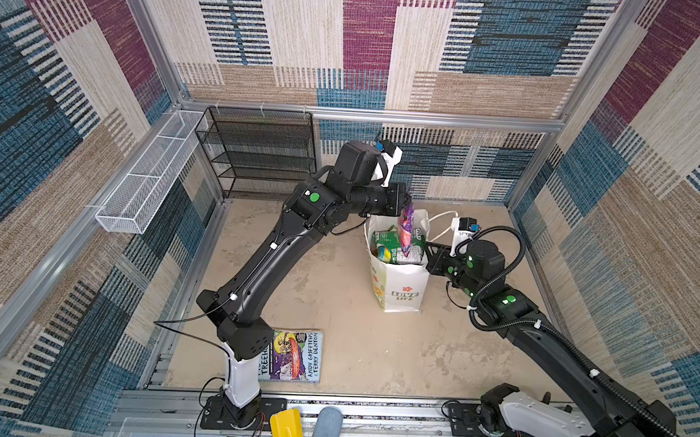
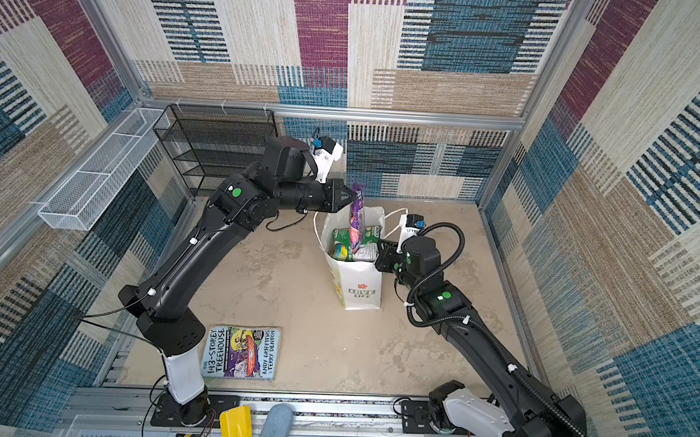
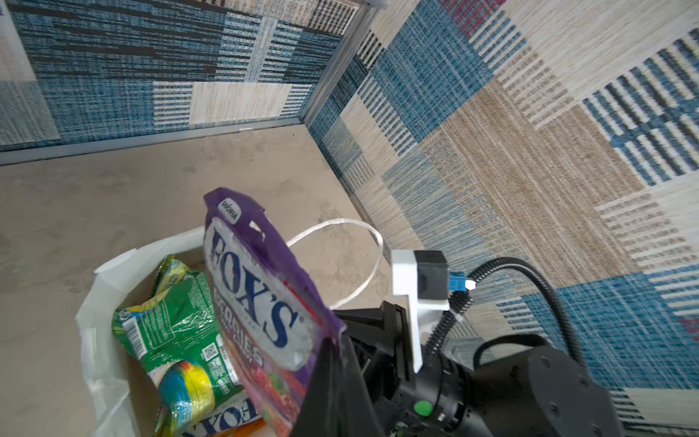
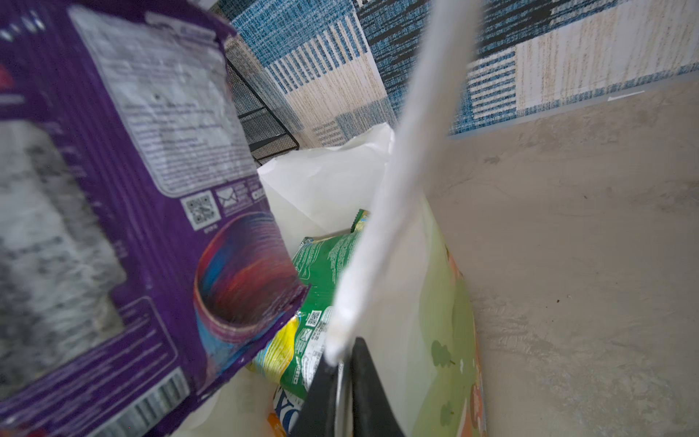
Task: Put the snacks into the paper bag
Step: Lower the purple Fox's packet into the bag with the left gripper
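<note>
The white paper bag (image 1: pixel 402 291) (image 2: pixel 356 288) stands upright at the middle right of the floor, its mouth open. Inside lie snacks: a green packet (image 1: pixel 387 240) (image 3: pixel 170 321) (image 4: pixel 325 265) and other packets below it. My left gripper (image 1: pixel 408 199) (image 2: pixel 352 194) (image 3: pixel 336 336) is shut on one edge of a purple FOX'S packet (image 1: pixel 405 227) (image 2: pixel 356 220) (image 3: pixel 249 287) (image 4: pixel 113 189), which hangs over the bag's mouth with its lower end free above the packets. My right gripper (image 1: pixel 429 249) (image 2: pixel 380 246) (image 4: pixel 342 359) is shut on the bag's right rim, just by a white cord handle (image 4: pixel 397 189).
A paperback book (image 1: pixel 292 355) lies flat near the front, by the left arm's base. A black mesh rack (image 1: pixel 256 155) stands at the back left, and a white wire basket (image 1: pixel 151 174) hangs on the left wall. A yellow scoop (image 1: pixel 285 430) sits at the front rail.
</note>
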